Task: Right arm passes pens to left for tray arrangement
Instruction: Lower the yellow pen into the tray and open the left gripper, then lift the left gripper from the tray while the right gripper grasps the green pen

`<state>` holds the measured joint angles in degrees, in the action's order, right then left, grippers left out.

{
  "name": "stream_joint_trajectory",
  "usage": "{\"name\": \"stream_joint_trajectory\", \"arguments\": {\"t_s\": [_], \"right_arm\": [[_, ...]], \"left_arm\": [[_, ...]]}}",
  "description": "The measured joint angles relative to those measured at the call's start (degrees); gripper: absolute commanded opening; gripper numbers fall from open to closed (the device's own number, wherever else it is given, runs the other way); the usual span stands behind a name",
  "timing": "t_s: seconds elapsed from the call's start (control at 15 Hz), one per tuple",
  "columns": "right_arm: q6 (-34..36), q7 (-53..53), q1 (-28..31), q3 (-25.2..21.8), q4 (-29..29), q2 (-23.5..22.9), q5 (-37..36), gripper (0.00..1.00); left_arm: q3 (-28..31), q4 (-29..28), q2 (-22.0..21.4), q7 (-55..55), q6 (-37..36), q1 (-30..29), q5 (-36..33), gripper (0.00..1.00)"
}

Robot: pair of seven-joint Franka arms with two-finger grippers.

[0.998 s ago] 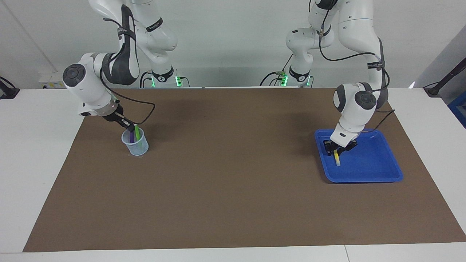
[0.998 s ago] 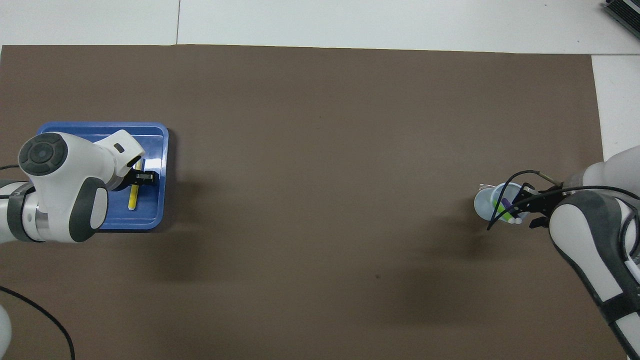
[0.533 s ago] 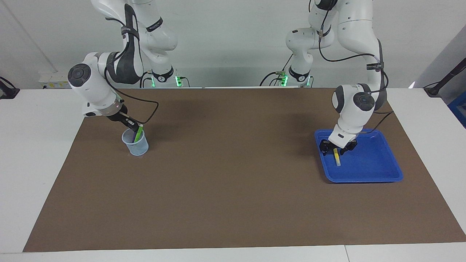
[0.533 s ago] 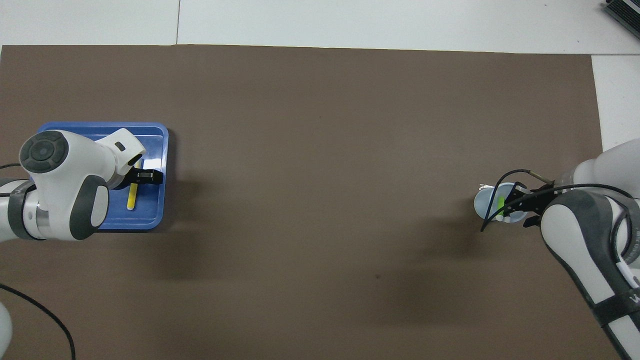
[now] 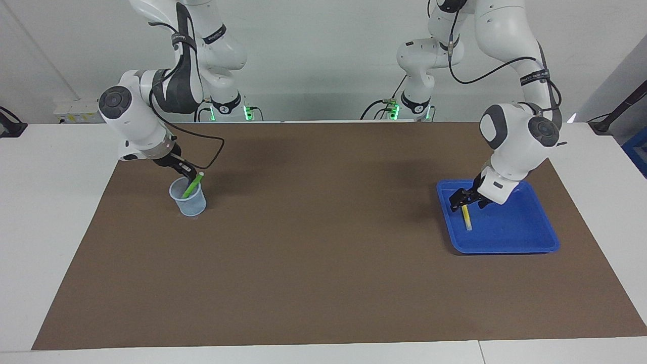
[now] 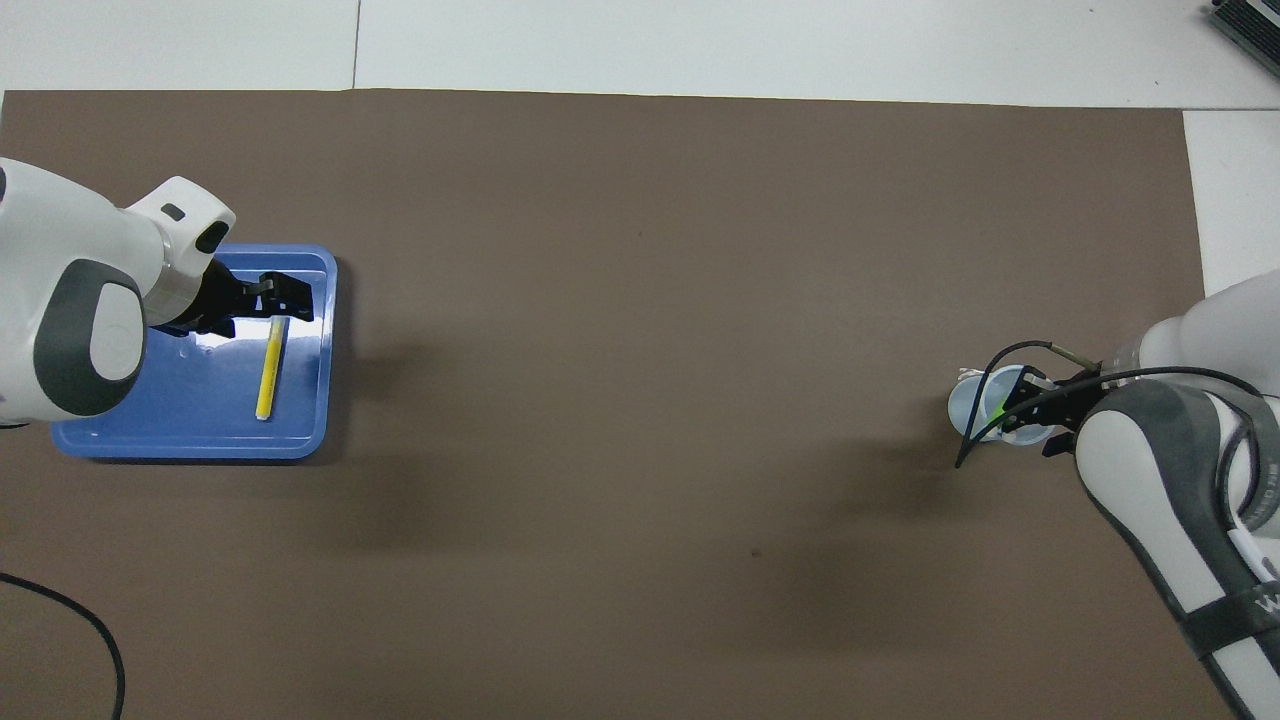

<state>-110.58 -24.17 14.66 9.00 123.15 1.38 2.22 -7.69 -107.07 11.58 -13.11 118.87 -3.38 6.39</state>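
A yellow pen (image 5: 467, 218) (image 6: 267, 368) lies flat in the blue tray (image 5: 525, 227) (image 6: 180, 420) at the left arm's end of the table. My left gripper (image 5: 462, 198) (image 6: 285, 298) hangs open above the pen's end farther from the robots, holding nothing. At the right arm's end, my right gripper (image 5: 191, 175) (image 6: 1010, 405) is part open at the upper part of a green pen (image 5: 191, 187) (image 6: 999, 407). That pen leans with its lower end inside a translucent pale-blue cup (image 5: 189, 205) (image 6: 968, 410).
A brown mat (image 5: 323, 242) covers most of the white table. The left arm's own black cable hangs in the air above the mat. The right arm's own cable loops over the cup.
My left gripper has opened, let go of the yellow pen and risen from the tray as its wrist swung aside. My right gripper has barely moved at the cup.
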Motion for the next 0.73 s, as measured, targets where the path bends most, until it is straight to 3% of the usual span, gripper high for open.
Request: {"name": "stream_joint_trajectory", "arguments": {"t_s": [0.27, 0.47, 0.6, 0.73], "right_arm": [[4.2, 4.6, 1.5, -0.2, -3.3, 0.1, 0.0, 0.46], [8.0, 4.7, -1.4, 0.3, -9.0, 0.4, 0.0, 0.43], [6.7, 4.6, -3.2, 0.5, -9.2, 0.4, 0.0, 0.34], [3.2, 4.6, -4.0, 0.6, -7.6, 0.0, 0.0, 0.33]], "left_arm": [[-2.5, 0.3, -3.7, -10.6, -2.6, 0.8, 3.6, 1.00], [-2.8, 0.3, -6.6, -13.8, -6.7, 2.9, 4.8, 1.00], [-2.9, 0.3, -8.6, -15.4, -8.5, 3.2, 8.6, 1.00], [-2.7, 0.3, -11.1, -16.5, -11.0, 3.1, 12.8, 1.00]]}}
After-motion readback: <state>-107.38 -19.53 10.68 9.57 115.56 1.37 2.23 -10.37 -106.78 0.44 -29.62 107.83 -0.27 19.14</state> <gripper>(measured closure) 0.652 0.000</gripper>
